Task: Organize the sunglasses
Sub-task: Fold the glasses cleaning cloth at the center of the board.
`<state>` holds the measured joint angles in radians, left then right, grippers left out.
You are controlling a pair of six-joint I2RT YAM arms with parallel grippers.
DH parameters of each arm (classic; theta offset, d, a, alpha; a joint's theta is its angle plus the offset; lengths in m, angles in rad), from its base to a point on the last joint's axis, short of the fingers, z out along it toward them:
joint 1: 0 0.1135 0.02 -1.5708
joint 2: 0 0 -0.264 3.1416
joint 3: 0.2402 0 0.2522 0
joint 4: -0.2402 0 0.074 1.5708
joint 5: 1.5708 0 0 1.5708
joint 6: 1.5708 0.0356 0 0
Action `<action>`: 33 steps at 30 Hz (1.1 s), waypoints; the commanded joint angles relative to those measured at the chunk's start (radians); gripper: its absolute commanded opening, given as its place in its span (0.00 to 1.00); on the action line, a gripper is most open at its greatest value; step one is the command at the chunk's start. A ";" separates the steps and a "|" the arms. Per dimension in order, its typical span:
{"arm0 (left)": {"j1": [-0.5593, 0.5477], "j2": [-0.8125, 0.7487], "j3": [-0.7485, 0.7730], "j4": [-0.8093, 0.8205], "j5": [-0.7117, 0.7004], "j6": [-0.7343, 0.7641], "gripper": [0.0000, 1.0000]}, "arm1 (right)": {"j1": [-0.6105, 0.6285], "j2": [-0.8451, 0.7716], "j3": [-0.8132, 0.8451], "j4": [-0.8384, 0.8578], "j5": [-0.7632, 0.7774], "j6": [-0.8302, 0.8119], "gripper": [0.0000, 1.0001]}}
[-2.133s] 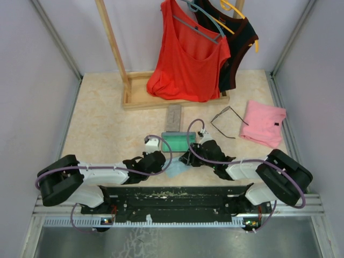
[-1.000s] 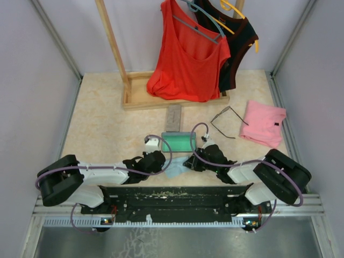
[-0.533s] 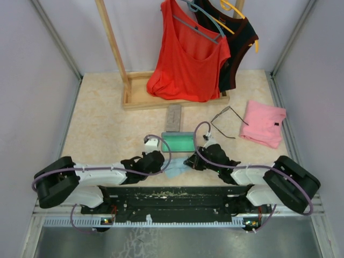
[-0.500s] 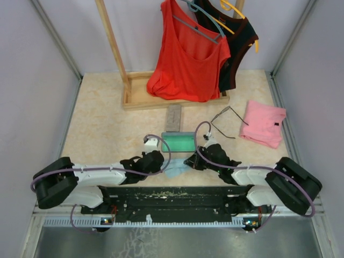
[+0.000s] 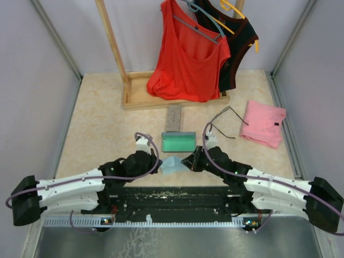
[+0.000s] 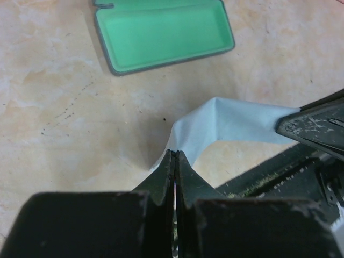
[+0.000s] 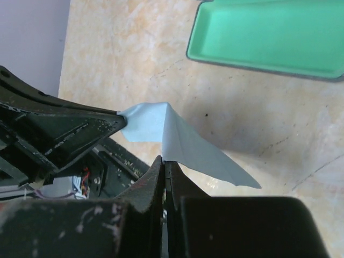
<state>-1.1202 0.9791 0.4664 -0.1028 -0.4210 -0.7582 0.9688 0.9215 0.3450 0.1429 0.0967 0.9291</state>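
The left gripper [image 6: 175, 156] is pressing its two dark fingers tightly together, pinching one corner of a light blue wiping cloth [image 6: 236, 121]. The right gripper [image 7: 164, 160] is doing the same at the opposite corner, its fingers closed flat on the fabric. The cloth is hanging slack between the two sets of fingertips, peaking in a soft fold just above the marbled beige table [image 5: 107, 129]. Just beyond both sets of fingers, an open glasses case [image 6: 161, 35] with a bright green lining is lying flat with nothing inside. Farther out past it, a closed grey case [image 5: 173, 117] is resting on the table. One pair of sunglasses [image 5: 219, 124] is showing, lying unfolded on the table well beyond the right fingers and off to their right, just beside a crumpled pink garment [image 5: 263, 129]. At the far edge, a red top [image 5: 188, 59] is hanging from a wooden rack [image 5: 140, 98].
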 commanded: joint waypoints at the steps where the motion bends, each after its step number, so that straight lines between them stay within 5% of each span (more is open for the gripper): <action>1: -0.058 -0.097 0.016 -0.127 0.005 -0.001 0.00 | 0.107 -0.086 0.066 -0.167 0.157 0.050 0.00; 14: -0.297 -0.146 0.082 -0.399 -0.126 -0.207 0.00 | 0.387 -0.073 0.180 -0.429 0.351 0.200 0.00; 25: -0.242 0.014 0.022 -0.164 -0.256 -0.139 0.00 | 0.230 0.021 0.101 -0.250 0.248 0.140 0.00; 33: -0.088 0.114 0.002 0.047 -0.149 0.005 0.00 | 0.086 0.091 0.088 -0.132 0.165 0.062 0.00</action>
<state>-1.2579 1.0740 0.4831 -0.2047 -0.6125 -0.8486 1.1042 0.9924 0.4381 -0.1154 0.3084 1.0489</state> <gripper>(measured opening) 0.005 0.006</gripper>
